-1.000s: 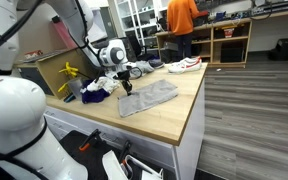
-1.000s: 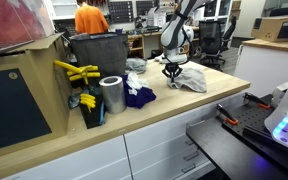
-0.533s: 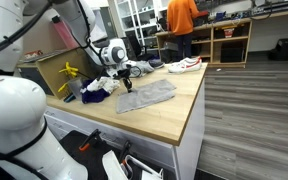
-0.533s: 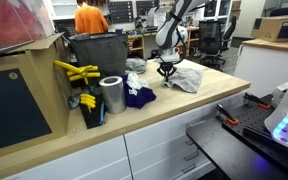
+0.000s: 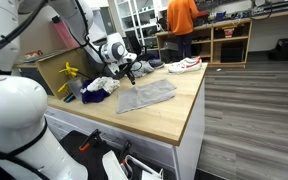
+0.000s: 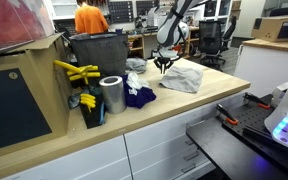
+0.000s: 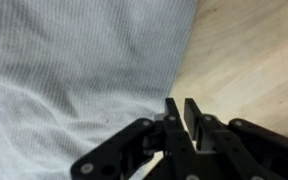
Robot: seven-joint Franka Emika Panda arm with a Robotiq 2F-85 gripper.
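Grey cloth [image 5: 146, 95] lay spread nearly flat on the counter [image 5: 179, 118], just in front of the pincer [image 5: 130, 72] and apart from it. A second earlier the pincer had been down at the cloth's edge, where the fabric looked lifted and rumpled. It had since risen clear and drawn back toward the clutter at the rear, and the cloth had settled smoother.

In the wrist view the fingers [image 7: 173, 115] stood narrow, almost touching, with nothing between them. The ribbed weave lay below and to one side, bare wood to the other. By the look of it the cloth had been let go and the spreading was largely done.

The counter was pale wood over white cabinets. It also carried a dark blue garment [image 6: 139, 96], a metal can [image 6: 112, 95], yellow-handled tools [image 6: 76, 72] and a dark bin [image 6: 96, 50]. Beyond it were a grey plank floor [image 5: 254, 110] and open shelving, where a person in an orange shirt [image 5: 181, 15] stood.
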